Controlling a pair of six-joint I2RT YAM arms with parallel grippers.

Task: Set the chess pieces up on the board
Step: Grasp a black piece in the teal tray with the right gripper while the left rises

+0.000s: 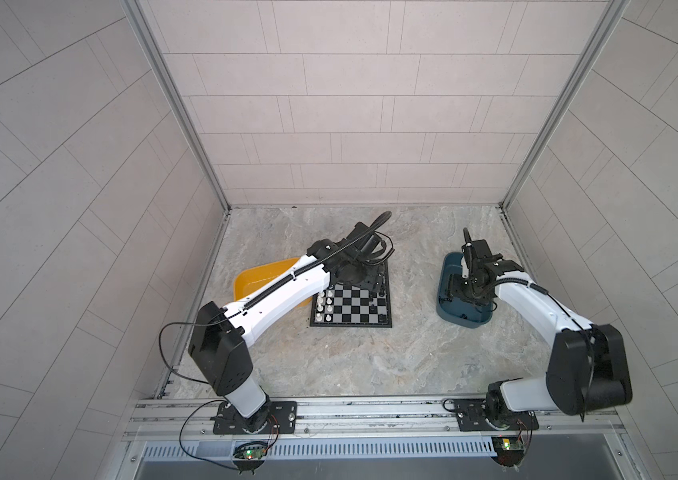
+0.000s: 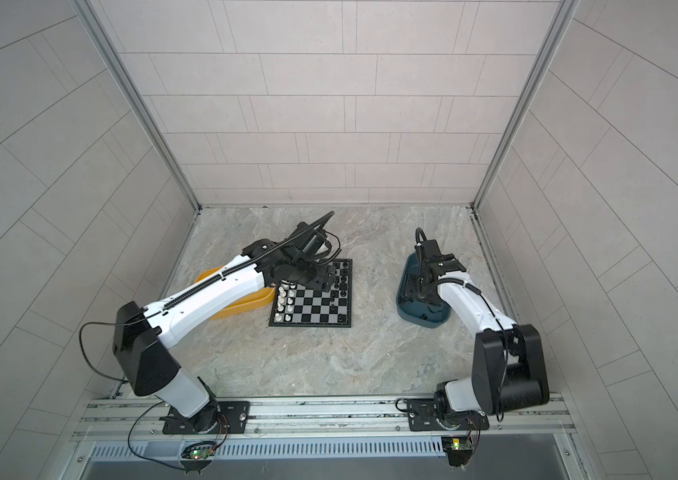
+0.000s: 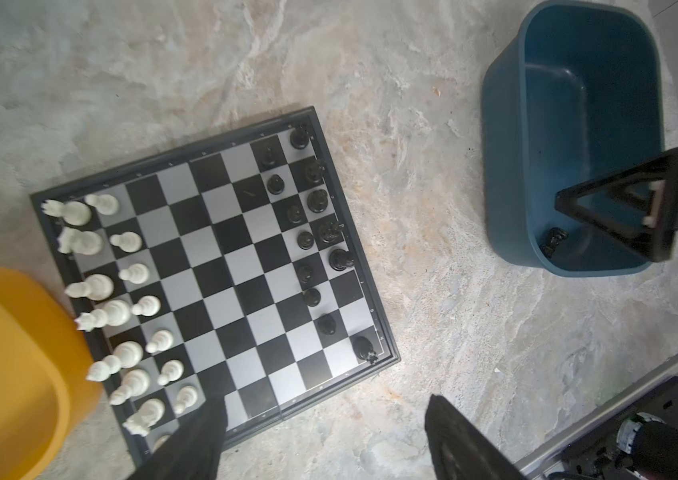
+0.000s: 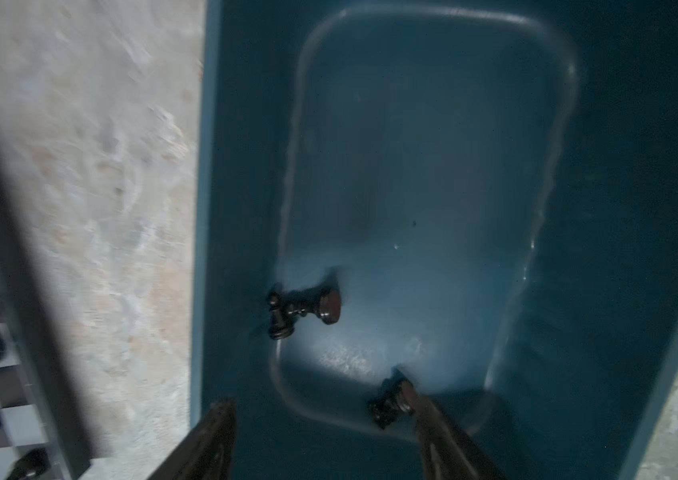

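Note:
The board (image 1: 350,307) (image 2: 308,305) (image 3: 225,270) lies mid-table. White chess pieces (image 3: 98,286) (image 1: 325,305) fill two rows on its left side and black chess pieces (image 3: 317,201) stand along its right side. My left gripper (image 3: 325,424) (image 1: 374,283) hovers over the board's far part, open and holding nothing. My right gripper (image 4: 323,419) (image 1: 455,291) is down inside the dark teal tray (image 4: 246,166) (image 1: 449,311) (image 3: 507,166), its jaws apart. One lying black piece (image 4: 387,405) touches one finger. Two more black pieces (image 4: 300,307) lie together farther in.
A yellow tray (image 1: 254,278) (image 2: 242,309) (image 3: 5,365) stands against the board's left edge, partly under my left arm. Metal rails (image 1: 370,415) run along the table's front. Walls close in the back and both sides.

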